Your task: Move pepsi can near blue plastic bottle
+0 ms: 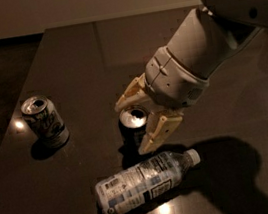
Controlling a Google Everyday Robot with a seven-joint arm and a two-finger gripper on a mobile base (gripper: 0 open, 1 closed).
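Your pepsi can [135, 119] stands upright near the middle of the tabletop [75, 52], between the two open fingers of the tool [132, 127], which comes in from the right edge. Just beside it toward the near edge lies the blue plastic bottle [146, 182]; a white and green can [45, 122] stands well apart by the left edge

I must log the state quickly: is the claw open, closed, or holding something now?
The claw: open around the pepsi can, which stands upright close to the blue plastic bottle.
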